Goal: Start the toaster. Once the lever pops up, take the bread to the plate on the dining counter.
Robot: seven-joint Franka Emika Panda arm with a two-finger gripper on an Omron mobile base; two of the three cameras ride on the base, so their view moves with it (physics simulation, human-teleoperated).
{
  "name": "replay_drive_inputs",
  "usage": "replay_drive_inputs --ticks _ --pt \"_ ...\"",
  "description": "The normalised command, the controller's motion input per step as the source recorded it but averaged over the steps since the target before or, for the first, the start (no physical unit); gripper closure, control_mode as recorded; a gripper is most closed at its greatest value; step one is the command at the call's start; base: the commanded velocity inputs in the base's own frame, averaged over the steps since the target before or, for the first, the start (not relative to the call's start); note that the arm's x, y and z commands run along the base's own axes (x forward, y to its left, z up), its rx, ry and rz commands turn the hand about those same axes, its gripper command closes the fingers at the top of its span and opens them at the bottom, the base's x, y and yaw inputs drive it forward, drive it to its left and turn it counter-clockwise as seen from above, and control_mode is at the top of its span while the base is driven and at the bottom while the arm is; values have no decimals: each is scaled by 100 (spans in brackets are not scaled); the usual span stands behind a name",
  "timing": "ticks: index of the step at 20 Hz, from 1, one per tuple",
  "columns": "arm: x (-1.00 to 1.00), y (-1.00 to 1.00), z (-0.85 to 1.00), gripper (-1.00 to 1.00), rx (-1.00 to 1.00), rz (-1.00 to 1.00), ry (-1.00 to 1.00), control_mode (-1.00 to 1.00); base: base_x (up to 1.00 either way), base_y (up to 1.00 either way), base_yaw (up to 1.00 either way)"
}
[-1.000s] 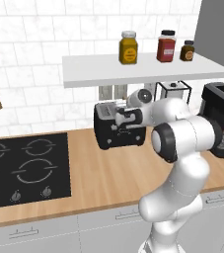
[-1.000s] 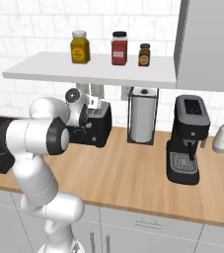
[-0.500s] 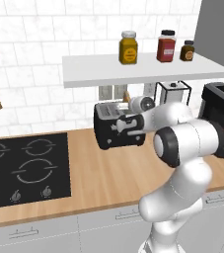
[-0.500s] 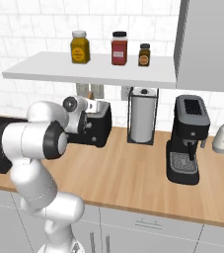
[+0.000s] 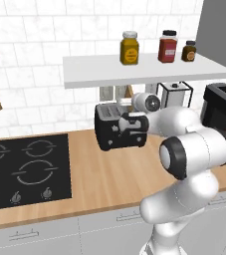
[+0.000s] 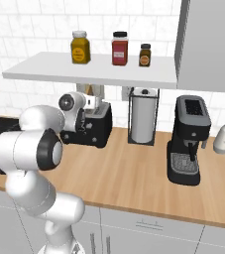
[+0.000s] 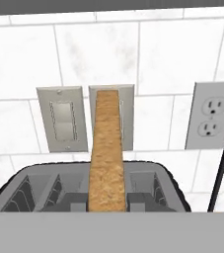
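- The bread (image 7: 105, 153) is standing edge-on to the hand camera, rising tall above the toaster's (image 5: 115, 127) top between its two open slots, right in line with the end effector.
- The end effector (image 5: 129, 123) is sitting over the toaster's right end in the left base view; its opening is narrow, about a slice's thickness, and with the bread dead centre in the hand view I am judging it is clamped on the slice, though the fingertips themselves are hidden.
- The toaster is sitting on the wooden desk (image 5: 109, 174) against the tiled wall, just under the white shelf (image 6: 94, 72) with its three jars.
- Around it: the black hob (image 5: 25, 169) is lying to the left, the paper towel holder (image 6: 142, 116) is standing just beside the toaster, and the coffee machine (image 6: 189, 139) is further along.
- Progress, as I am reading it: the toasting looks done, since the slice is standing so far clear of the slots, and the pick-up appears under way.
- Still to come: lifting the bread fully clear, then carrying it to the plate on the dining counter and setting it down.
- One caution: the thin slice could catch on the slot edge if it is drawn up crooked.
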Motion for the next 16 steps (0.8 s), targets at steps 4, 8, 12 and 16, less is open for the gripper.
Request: replay_drive_inputs --ticks 4,8,12,16 --pt "0 0 53 100 0 0 0 -100 0 0 0" --pt "-13 0 11 100 0 0 0 -100 0 0 0" --pt "-33 0 -27 100 0 0 -1 -100 0 0 0" --pt "-34 0 -3 100 0 0 -5 -100 0 0 0"
